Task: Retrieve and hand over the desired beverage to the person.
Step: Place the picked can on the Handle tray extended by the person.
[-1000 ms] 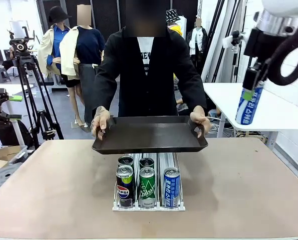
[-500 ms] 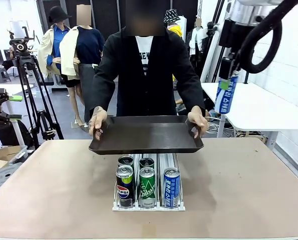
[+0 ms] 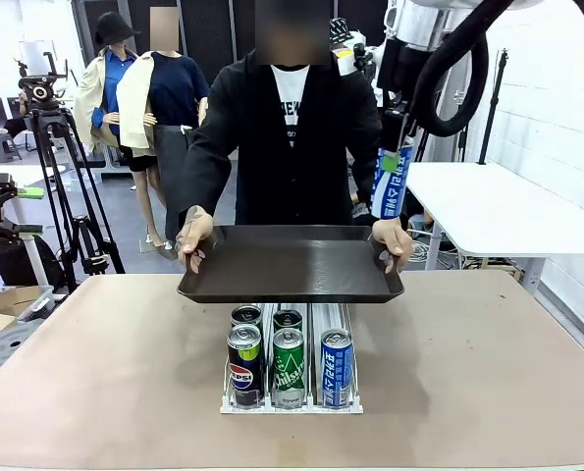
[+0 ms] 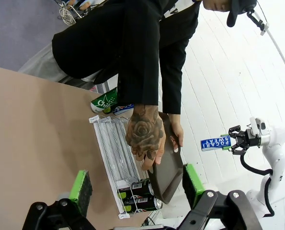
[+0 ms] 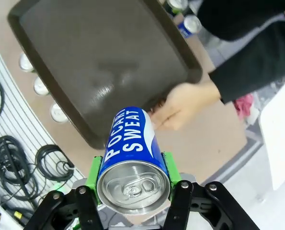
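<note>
Five cans [image 3: 289,365] stand in one wire rack [image 3: 292,404] at the lower middle of the counter [image 3: 105,363], three in front and two behind. A sixth, a blue can [image 3: 394,183], hangs upright in the upper right of the front view. It is clamped in the right claw [image 3: 396,157], higher than the one dark tray [image 3: 292,263] and near its right end. The person [image 3: 290,147] holds that tray level with two hands [image 3: 195,235] over the back of the rack, screening the rows there. The left claw [image 4: 136,182] stands spread wide, gripping nothing. One camera tripod [image 3: 51,137] stands at far left, one white table [image 3: 488,206] at right.
</note>
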